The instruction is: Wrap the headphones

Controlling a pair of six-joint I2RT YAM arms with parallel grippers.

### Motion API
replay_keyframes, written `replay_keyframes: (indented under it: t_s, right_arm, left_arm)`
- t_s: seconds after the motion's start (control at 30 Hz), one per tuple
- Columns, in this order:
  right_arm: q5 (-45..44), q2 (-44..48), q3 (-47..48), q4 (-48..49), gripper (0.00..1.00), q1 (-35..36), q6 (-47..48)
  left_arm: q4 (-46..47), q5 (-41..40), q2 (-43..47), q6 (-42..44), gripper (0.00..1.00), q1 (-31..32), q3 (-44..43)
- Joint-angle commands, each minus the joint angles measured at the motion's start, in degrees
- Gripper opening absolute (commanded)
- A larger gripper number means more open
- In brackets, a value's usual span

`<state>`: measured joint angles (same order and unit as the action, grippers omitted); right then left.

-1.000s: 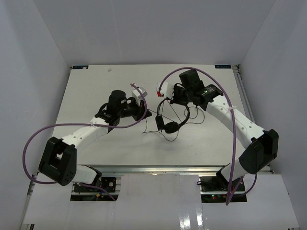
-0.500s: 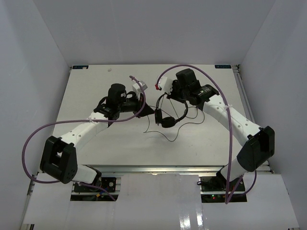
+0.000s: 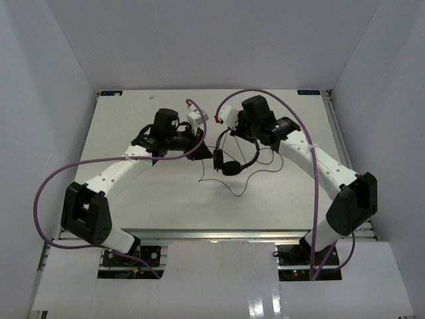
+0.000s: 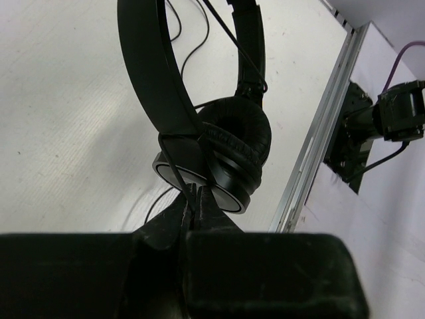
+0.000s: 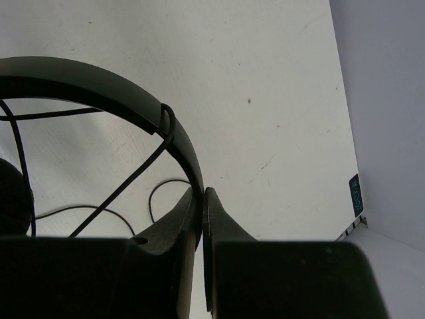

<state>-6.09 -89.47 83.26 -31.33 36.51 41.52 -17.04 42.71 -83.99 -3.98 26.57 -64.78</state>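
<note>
Black headphones (image 3: 234, 158) held up over the middle of the white tabletop (image 3: 133, 113), right gripper (image 5: 201, 199) jaws pinched on the headband (image 5: 80, 83), left gripper (image 4: 196, 199) jaws closed on the thin cord (image 4: 171, 166) beside an earpad (image 4: 236, 136), loose cord trailing on the tabletop

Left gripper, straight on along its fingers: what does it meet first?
The headphones: their earcup sits just past the tips of the left gripper, which looks shut on the cord. Depth is unclear; they are probably almost touching.
</note>
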Motion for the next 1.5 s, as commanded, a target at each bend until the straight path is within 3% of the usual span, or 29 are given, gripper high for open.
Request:
replay_keyframes:
  t_s: [0.0,0.23,0.57,0.9,1.07,1.27,1.47]
  right_arm:
    - [-2.99,-0.86,2.36,1.45,0.08,-0.09,0.05]
    - [-2.11,-1.21,2.61,1.21,0.08,0.14,-0.13]
    - [-1.82,-1.50,2.43,1.01,0.08,0.66,-0.04]
    - [-2.26,-2.05,2.66,1.54,0.08,0.67,-0.76]
    - [-1.91,-2.43,3.38,1.56,0.08,0.67,-1.35]
    - [-0.67,-3.30,4.68,0.78,0.08,0.67,-3.03]
    - [-0.60,-3.67,5.41,0.55,0.08,0.59,-3.82]
  left_arm:
    - [-7.24,0.74,0.26,6.14,0.09,-0.20,-4.42]
    - [-13.35,7.09,-2.71,10.28,0.15,-0.29,-6.93]
    - [-18.38,9.05,-4.69,16.55,0.12,-0.29,-8.61]
    - [-18.39,13.83,-4.88,15.31,0.27,-0.29,-7.58]
    - [-12.78,19.42,-3.45,12.19,0.27,-0.22,-0.03]
    - [0.95,23.71,-2.50,5.38,0.27,0.02,8.30]
    - [6.75,23.45,-3.84,1.46,0.25,0.58,9.77]
